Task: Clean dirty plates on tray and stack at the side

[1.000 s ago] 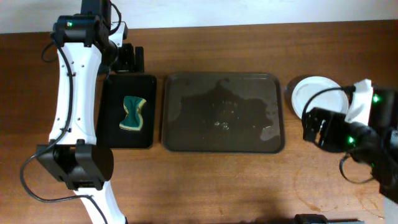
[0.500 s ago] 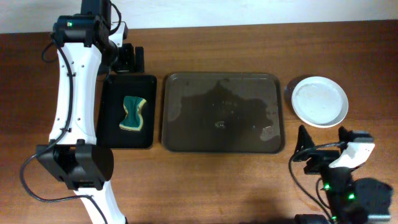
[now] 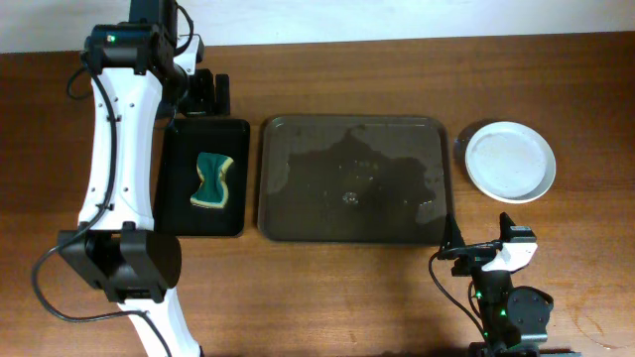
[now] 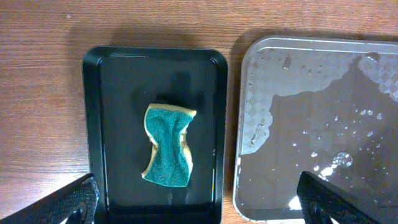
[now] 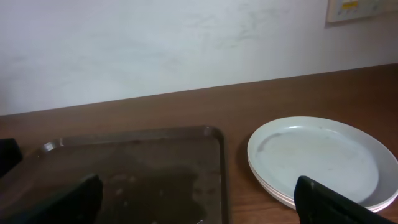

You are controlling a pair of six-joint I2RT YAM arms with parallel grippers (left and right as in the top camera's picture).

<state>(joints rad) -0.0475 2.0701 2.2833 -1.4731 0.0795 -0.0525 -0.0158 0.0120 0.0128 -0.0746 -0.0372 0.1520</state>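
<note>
Clean white plates [image 3: 510, 161] sit stacked beside the wet brown tray [image 3: 298, 213]; left tool [image 4: 202, 202] and right tool [image 5: 199, 199] gape released, empty.

Brown wooden table [image 3: 327, 297] stands against a plain white wall [image 5: 155, 43].

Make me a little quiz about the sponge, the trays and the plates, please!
1. True or false: the green sponge lies in the black tray.
2. Pick one. Where are the white plates, compared with the wet brown tray?
A: on it.
B: stacked on the table beside it, on the robot's right.
C: under it.
3. Fill in the gap: the left tool hangs above the black tray with its fingers ____ (open or shut).
Key: 1 true; 2 B; 3 open.
</note>
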